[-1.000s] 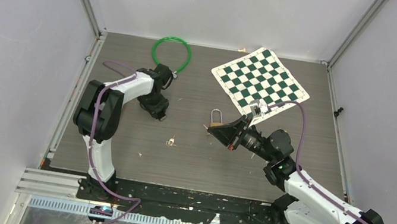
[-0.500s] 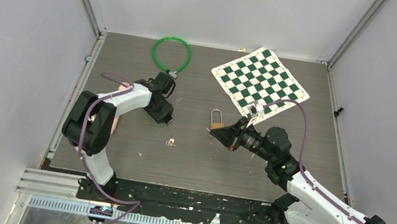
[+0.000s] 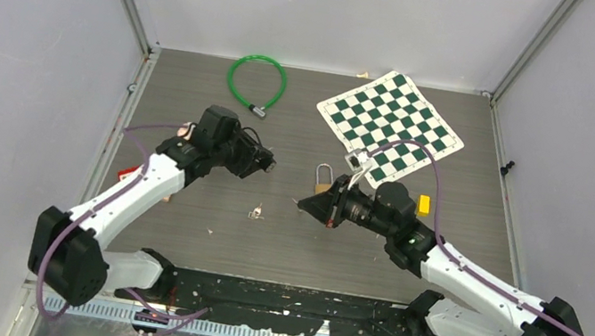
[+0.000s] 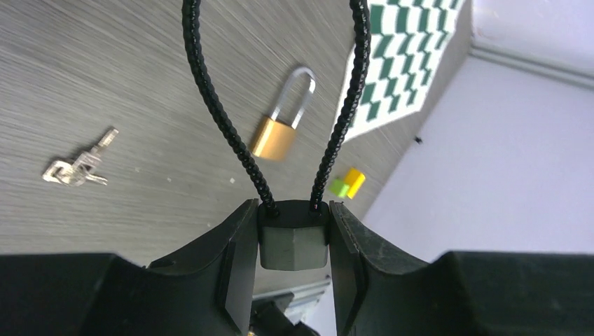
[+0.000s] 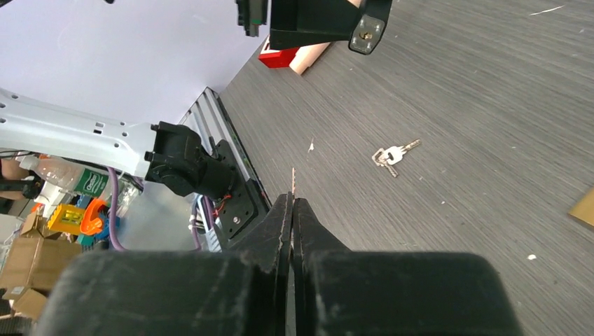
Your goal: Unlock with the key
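Note:
My left gripper point(image 3: 263, 163) point(image 4: 294, 210) is shut on a dark grey lock body point(image 4: 293, 241). The lock's black cable shackle point(image 4: 210, 91) loops out past the fingertips. In the right wrist view the lock's underside with its keyhole point(image 5: 364, 35) shows at the top, facing my right gripper. My right gripper point(image 3: 303, 204) point(image 5: 292, 199) is shut on a thin key; only its blade tip point(image 5: 293, 178) sticks out. The two grippers point at each other, a short gap apart above the table.
A brass padlock point(image 3: 324, 179) point(image 4: 275, 136) lies on the table behind the right gripper. A bunch of keys point(image 3: 255, 212) point(image 5: 392, 155) lies below the gap. A green cable loop point(image 3: 257, 80), a chessboard mat point(image 3: 392, 120) and a yellow block point(image 3: 424, 204) lie farther off.
The left arm has stretched out and swung its gripper to the right, toward the middle. The right gripper has moved only slightly.

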Available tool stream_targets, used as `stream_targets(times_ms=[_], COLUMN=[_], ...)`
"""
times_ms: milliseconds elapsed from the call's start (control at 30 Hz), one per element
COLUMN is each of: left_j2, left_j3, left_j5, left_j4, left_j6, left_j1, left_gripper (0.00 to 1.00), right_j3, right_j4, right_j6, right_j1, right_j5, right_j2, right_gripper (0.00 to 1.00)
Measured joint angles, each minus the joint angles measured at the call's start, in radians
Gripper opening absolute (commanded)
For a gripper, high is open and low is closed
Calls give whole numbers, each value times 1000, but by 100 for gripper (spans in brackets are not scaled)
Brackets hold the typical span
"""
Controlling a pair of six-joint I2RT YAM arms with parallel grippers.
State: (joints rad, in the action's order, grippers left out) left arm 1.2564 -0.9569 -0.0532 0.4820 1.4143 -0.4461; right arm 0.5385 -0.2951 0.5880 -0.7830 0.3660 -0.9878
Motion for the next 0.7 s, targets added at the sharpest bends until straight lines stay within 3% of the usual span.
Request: stream_targets(times_ms=[233,700], left_j2=[-138,-158], left_j3=[53,87], left_j5=[-31,-19], left_j4=[-38,-63], left_j6=[23,27], left_j1=[-74,-203], left_gripper=[0,0], right_j3=[35,48], right_j4=[8,48], right_j6=[2,3], right_j1=[-78,-90], right_j5=[-58,-205], right_j2=[-57,-35], right_gripper=[5,5])
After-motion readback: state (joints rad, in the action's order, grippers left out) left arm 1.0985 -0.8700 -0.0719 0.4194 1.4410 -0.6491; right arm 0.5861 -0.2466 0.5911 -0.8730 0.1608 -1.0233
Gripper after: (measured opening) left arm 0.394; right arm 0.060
